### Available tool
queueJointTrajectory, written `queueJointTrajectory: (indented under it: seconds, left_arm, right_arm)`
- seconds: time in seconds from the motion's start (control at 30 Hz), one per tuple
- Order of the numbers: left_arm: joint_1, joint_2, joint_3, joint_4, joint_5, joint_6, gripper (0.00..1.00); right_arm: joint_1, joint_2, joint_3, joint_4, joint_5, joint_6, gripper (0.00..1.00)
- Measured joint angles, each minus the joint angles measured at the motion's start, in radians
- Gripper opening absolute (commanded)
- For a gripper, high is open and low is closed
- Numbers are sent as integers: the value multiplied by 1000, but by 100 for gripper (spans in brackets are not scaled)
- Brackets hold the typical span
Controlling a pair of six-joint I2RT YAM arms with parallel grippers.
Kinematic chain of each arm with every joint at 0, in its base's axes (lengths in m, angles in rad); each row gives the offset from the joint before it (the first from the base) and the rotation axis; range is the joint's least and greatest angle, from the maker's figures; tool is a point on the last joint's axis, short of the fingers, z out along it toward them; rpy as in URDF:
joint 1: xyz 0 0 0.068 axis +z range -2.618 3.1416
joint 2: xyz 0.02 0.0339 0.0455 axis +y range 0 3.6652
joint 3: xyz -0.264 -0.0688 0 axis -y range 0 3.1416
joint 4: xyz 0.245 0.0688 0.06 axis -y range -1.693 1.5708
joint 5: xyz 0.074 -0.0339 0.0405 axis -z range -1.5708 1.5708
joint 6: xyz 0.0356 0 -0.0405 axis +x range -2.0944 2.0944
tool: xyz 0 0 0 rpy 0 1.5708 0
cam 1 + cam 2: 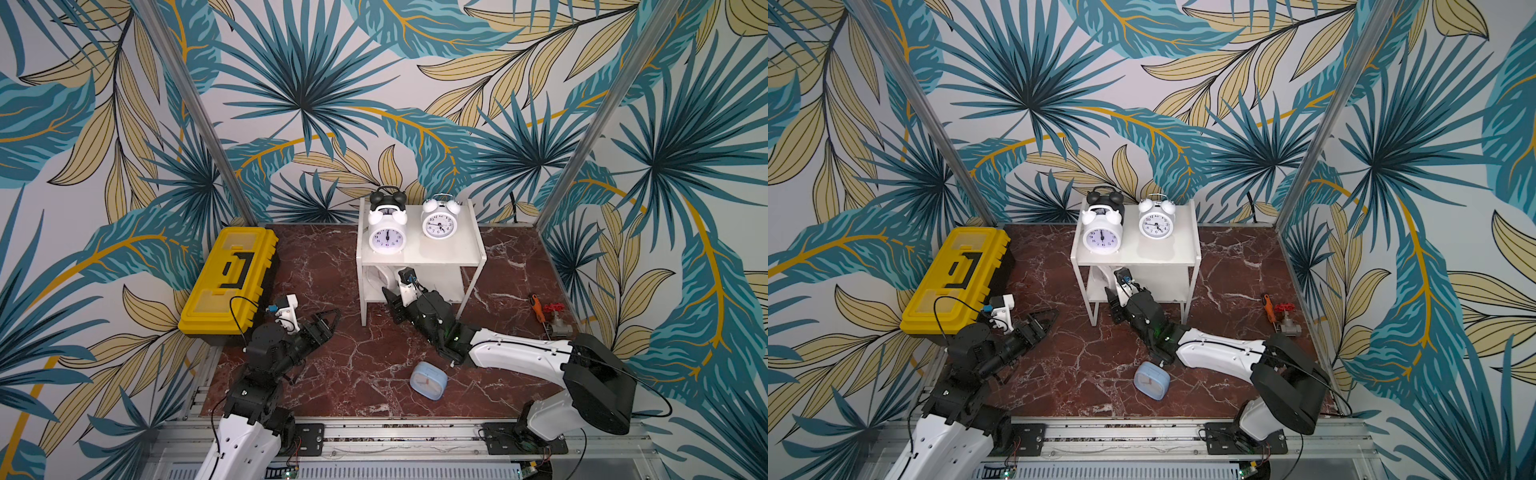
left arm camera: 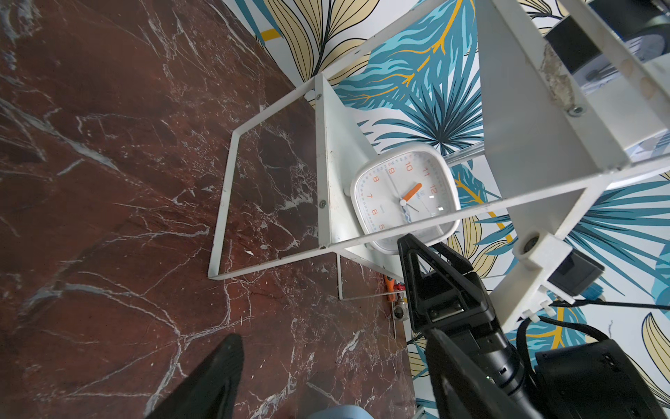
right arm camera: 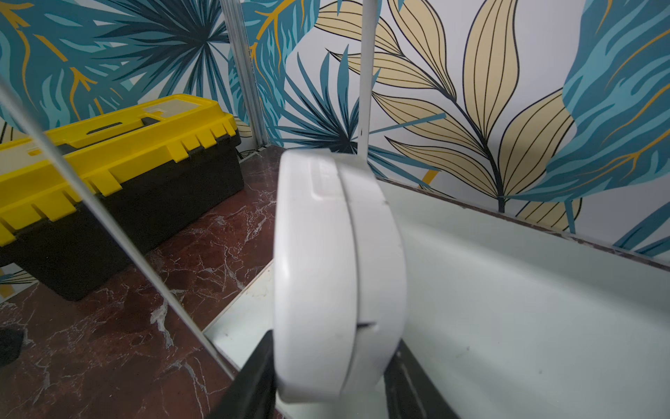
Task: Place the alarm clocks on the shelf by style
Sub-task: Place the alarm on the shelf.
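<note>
Three twin-bell clocks point(image 1: 439, 224) occupy the shelf point(image 1: 457, 249) top board. Step in hand, apparently: seating the white square clock point(image 2: 404, 197) on the lower board. Right gripper point(image 3: 328, 353) jaws flank it at clock thickness; whether they are clamped or released cannot be told. Next: withdraw straight, then fetch the light blue clock point(image 1: 429, 380) lying before the shelf.

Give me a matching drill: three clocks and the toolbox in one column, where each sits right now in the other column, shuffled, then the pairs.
1. black clock
2. blue clock
3. square white clock
4. yellow toolbox

A. lower board of the shelf
B. lying on the table, near the front
C. top board, at the back
D. on the table, left of the shelf

Pairs: 1-C, 2-B, 3-A, 4-D.
</note>
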Motion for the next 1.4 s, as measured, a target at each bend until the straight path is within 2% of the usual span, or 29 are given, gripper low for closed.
queueJointTrajectory:
  seconds: [0.43,0.63,0.8,0.9,1.03,1.4]
  left_arm:
    - [1,-5,0,0,23,24,81]
    - [3,-5,-2,8,24,23,82]
    - [6,-4,-2,16,26,23,81]
    - [6,-4,-2,16,26,23,81]
    - [7,-5,-2,16,30,24,82]
    - [8,-5,-2,16,37,24,82]
  right_arm:
    - [0,-2,-2,2,18,32,59]
    - [0,-35,-22,-11,49,47,59]
    - [0,-42,-24,-19,68,56,56]
    - [0,-42,-24,-29,77,61,48]
    - [-4,-42,-24,-41,86,68,43]
    - [-6,-42,-20,-77,93,79,37]
